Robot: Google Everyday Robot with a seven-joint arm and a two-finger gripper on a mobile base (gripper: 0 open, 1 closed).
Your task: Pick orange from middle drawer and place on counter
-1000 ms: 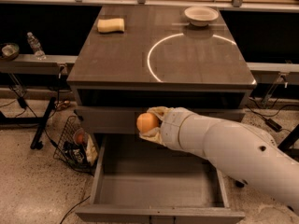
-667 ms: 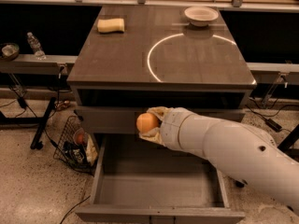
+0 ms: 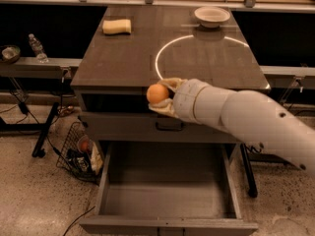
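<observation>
Camera view: gripper point(image 3: 161, 97) around orange point(image 3: 157, 93) at counter point(image 3: 123, 58)

My gripper point(image 3: 163, 99), clasping the orange point(image 3: 156, 93), sits at the front edge of the counter point(image 3: 206, 58), above the open middle drawer point(image 3: 167, 200); sponge point(image 3: 117, 26) behind left; bowl point(image 3: 211, 16) behind right.

Speckled floor point(image 3: 29, 200); grey bench point(image 3: 44, 64) at left bearing bottle point(image 3: 36, 48), small bowl point(image 3: 10, 53); wire basket point(image 3: 74, 154) on floor; dim warm light. Gripper point(image 3: 158, 96) mid-frame.
</observation>
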